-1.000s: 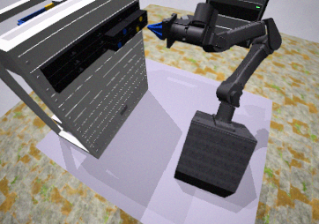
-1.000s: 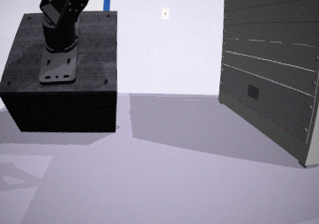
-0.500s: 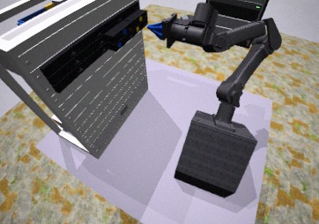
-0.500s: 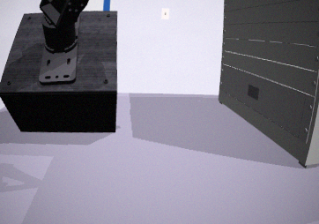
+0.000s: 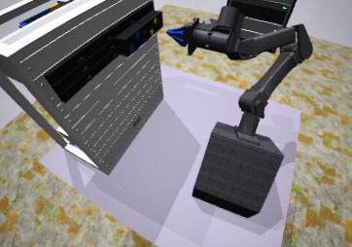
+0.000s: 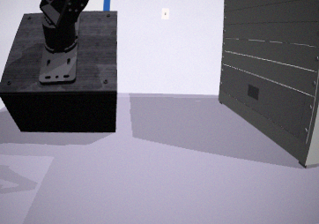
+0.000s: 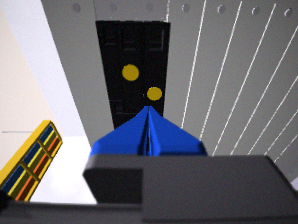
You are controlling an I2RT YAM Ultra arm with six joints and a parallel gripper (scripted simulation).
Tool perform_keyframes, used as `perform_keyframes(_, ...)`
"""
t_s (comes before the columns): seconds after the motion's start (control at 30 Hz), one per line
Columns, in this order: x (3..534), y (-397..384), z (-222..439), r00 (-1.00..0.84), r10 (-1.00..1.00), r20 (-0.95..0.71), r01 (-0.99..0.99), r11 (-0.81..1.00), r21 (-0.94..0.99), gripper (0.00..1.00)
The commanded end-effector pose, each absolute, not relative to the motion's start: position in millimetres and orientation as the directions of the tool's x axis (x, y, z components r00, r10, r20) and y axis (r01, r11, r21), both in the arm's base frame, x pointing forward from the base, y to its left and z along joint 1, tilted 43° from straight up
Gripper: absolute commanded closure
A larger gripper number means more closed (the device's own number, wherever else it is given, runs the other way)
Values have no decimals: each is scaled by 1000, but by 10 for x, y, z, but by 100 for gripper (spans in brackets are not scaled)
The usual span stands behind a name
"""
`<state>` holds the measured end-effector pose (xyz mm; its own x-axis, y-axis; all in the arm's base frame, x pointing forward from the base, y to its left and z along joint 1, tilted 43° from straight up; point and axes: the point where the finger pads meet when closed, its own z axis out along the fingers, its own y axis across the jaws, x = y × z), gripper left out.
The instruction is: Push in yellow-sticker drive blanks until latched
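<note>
The grey rack [image 5: 92,75] stands at the left, its front facing the arm. Near its top right corner, black drive blanks [image 5: 138,31] stick out of the bay. In the wrist view two blanks carry yellow stickers, one higher [image 7: 130,72] and one lower [image 7: 154,93]. In the top view I also see blue stickers [image 5: 138,32] and two yellow ones [image 5: 155,19] on the protruding blanks. My gripper [image 5: 176,33] has blue fingers, shut with nothing between them. It hovers level with the blanks, a short gap from their faces. In the wrist view its tip [image 7: 148,112] points just under the lower yellow sticker.
The arm's black base box [image 5: 238,174] sits on the pale mat at the right in the top view, at the left in the exterior view [image 6: 62,72]. A dark server cabinet [image 5: 263,4] stands behind the arm. A yellow shelf [image 7: 30,160] shows at the wrist view's lower left.
</note>
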<state>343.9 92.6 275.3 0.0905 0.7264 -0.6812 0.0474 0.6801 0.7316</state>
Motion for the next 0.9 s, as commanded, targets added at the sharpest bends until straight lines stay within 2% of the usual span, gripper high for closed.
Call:
perform_keyframes(0.0,3282,842,2766,76,721,-689,42,688,725,100)
perform_keyframes(0.3,3232,780,2959,105,736,-669,21,671,742,100)
perform_keyframes(0.6,3721,768,2914,100,733,-673,26,674,738,100)
perform_keyframes(0.87,3917,748,2918,100,731,-675,26,676,737,100)
